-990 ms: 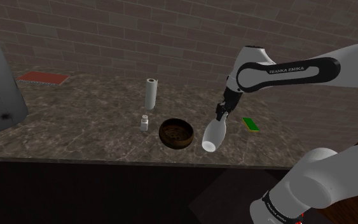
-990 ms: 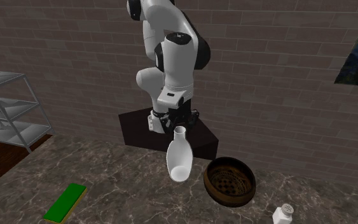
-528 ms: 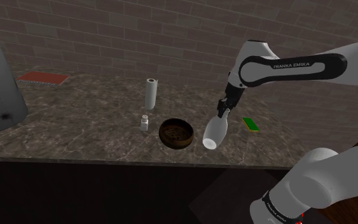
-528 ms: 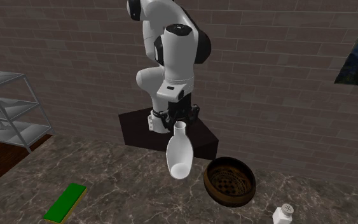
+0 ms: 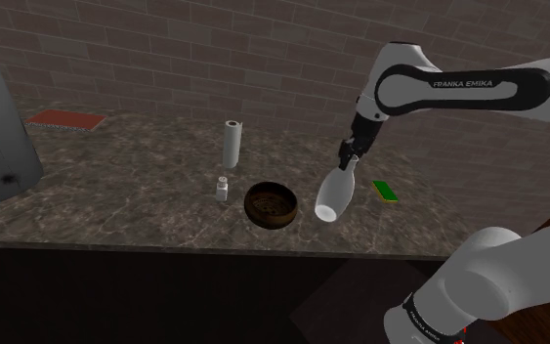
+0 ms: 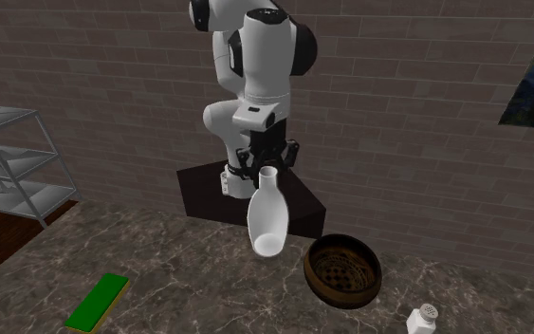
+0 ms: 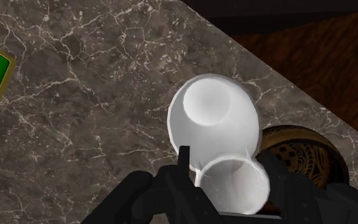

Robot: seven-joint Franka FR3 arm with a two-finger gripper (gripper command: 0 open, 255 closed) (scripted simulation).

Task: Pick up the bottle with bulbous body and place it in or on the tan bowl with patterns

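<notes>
- Your claw (image 5: 350, 156) grips the white bottle (image 5: 333, 195) by its neck (slightly tilted), above the dark marbled counter (image 5: 126, 186), just beside the brown patterned bowl (image 5: 271, 204).
- A brick wall (image 5: 165, 49) backs the counter.

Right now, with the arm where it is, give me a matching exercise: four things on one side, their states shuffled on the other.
1 white bottle
2 patterned bowl
3 green block
4 small shaker

A lying flat on the counter
B clasped at the neck by the gripper
C standing upright
D empty, opening upward

Pairs: 1-B, 2-D, 3-A, 4-C
</notes>
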